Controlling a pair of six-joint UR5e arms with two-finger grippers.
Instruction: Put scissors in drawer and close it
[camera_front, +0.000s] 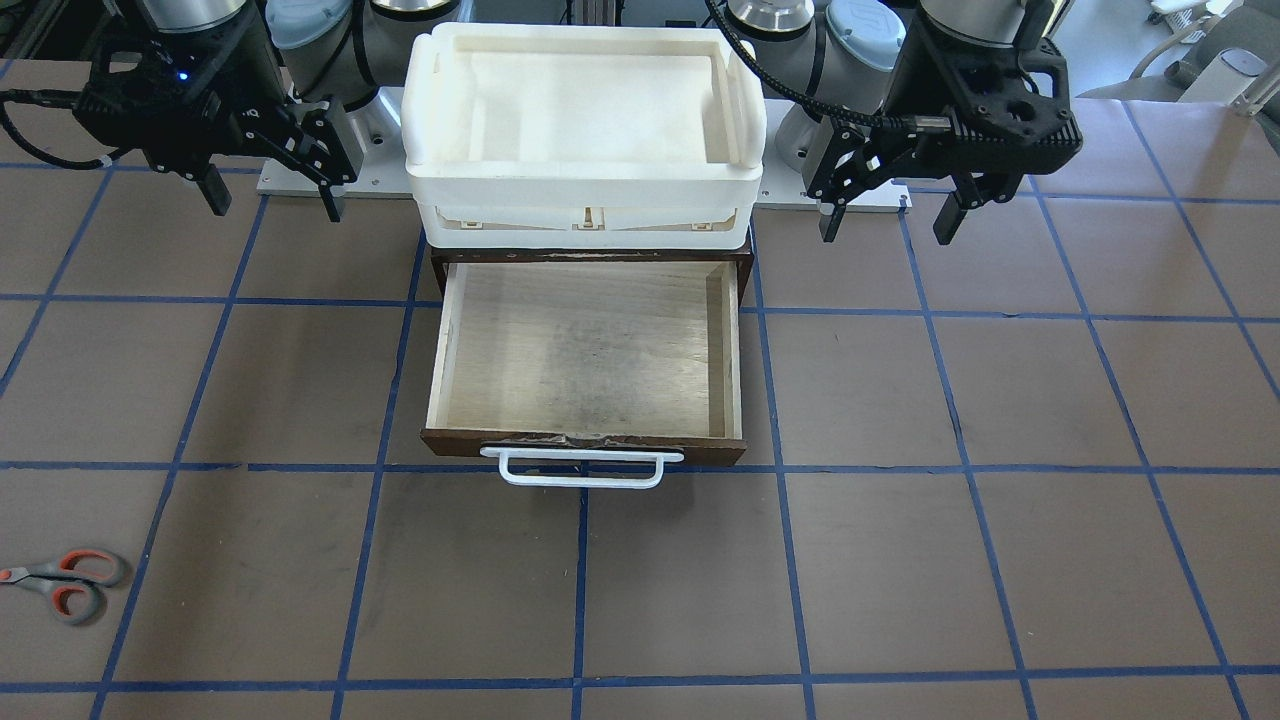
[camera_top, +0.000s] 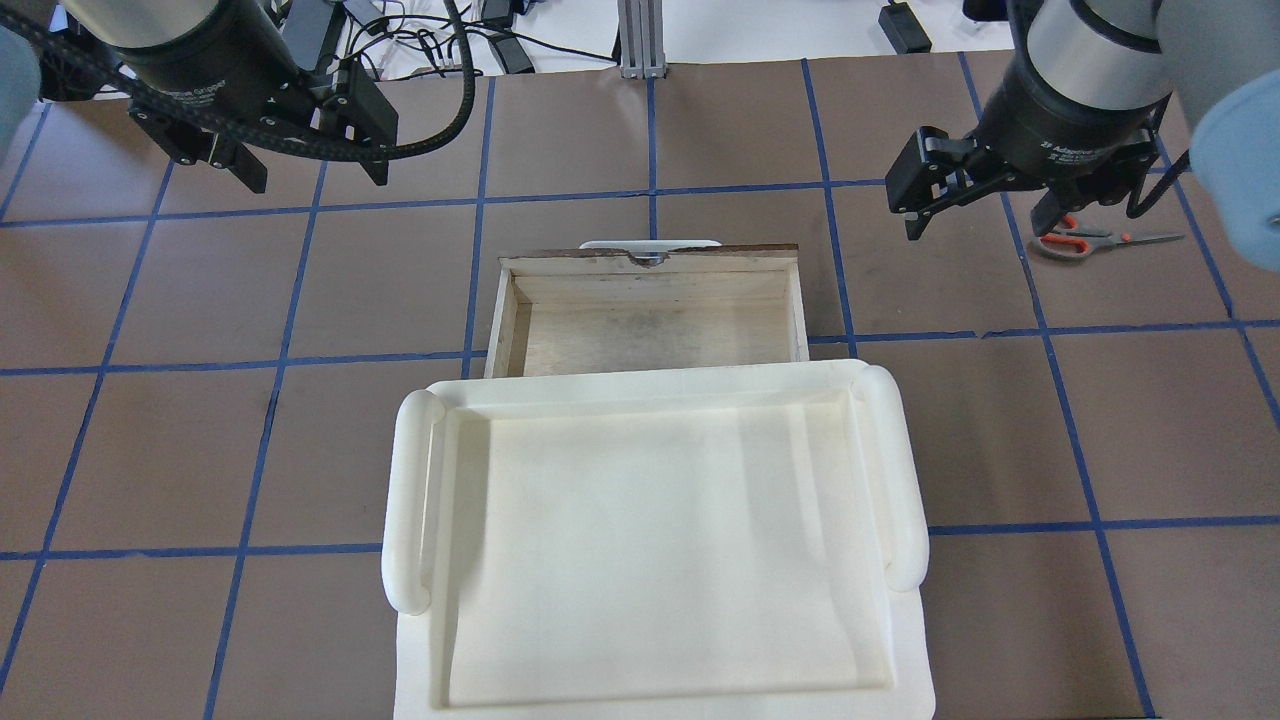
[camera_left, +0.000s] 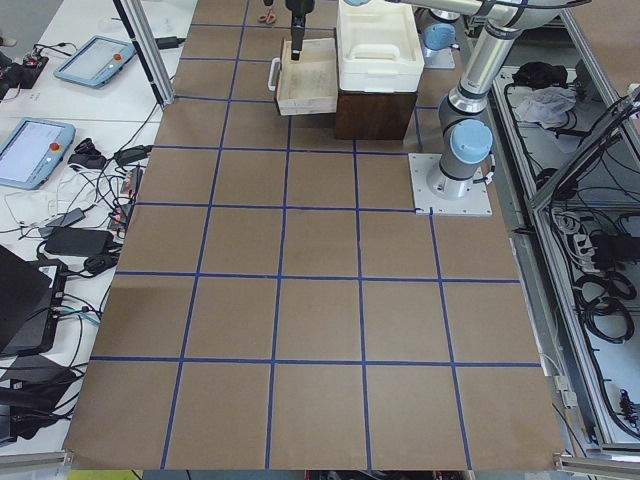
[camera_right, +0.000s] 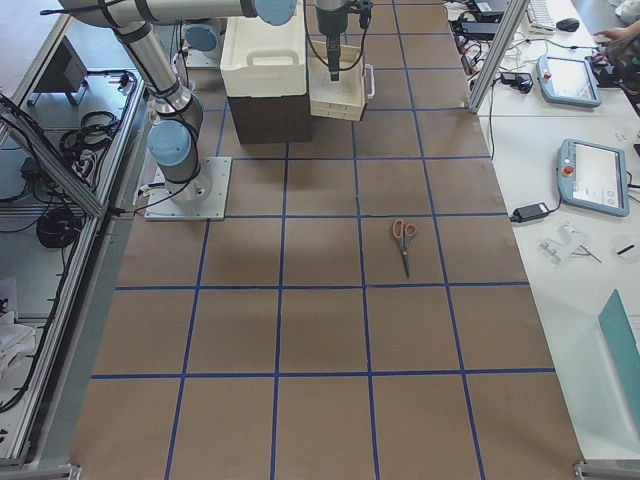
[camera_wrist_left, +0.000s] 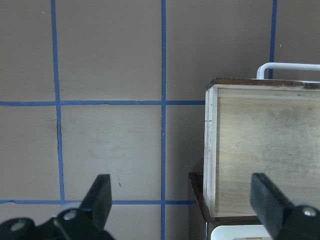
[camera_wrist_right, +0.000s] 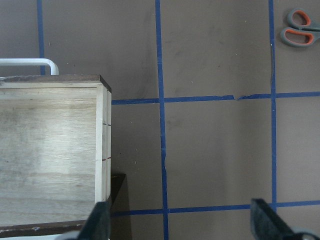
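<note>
Front-facing view: the drawer (camera_front: 437, 350) is being shown pulled right out from under the white tray (camera_front: 585, 190), white bar handle (camera_front: 580, 468) toward the camera. Only bare pale plywood is being seen inside it, and the tray's inside is showing plain white too. The scissors (camera_front: 65, 583) are lying flat on the table (camera_front: 1000, 400), well apart from the drawer, by this view's left edge (so the robot's right). The right gripper (camera_front: 274, 200) and left gripper (camera_front: 887, 225) are being held above the table either side of the tray, fingers spread wide and gripping nothing.

Overhead: the scissors (camera_top: 1085, 240) are being partly hidden behind the right gripper (camera_top: 978, 222), blades pointing to the view's right. The left gripper (camera_top: 315, 172) is being kept over on the far left, fingers apart.

Left side view: the tray is being carried on a dark brown cabinet (camera_left: 375, 110). Tablets (camera_left: 35, 150) and cables (camera_left: 85, 215) are being kept on the white bench beside the brown, blue-taped table.

Right side view: the scissors (camera_right: 404, 240) are lying near the middle of the table, handles toward the drawer end.

Left wrist: the drawer's corner and handle are being seen past two spread fingertips.

Right wrist: the scissors (camera_wrist_right: 300, 27) are sitting in the top right corner, well apart from the drawer.
</note>
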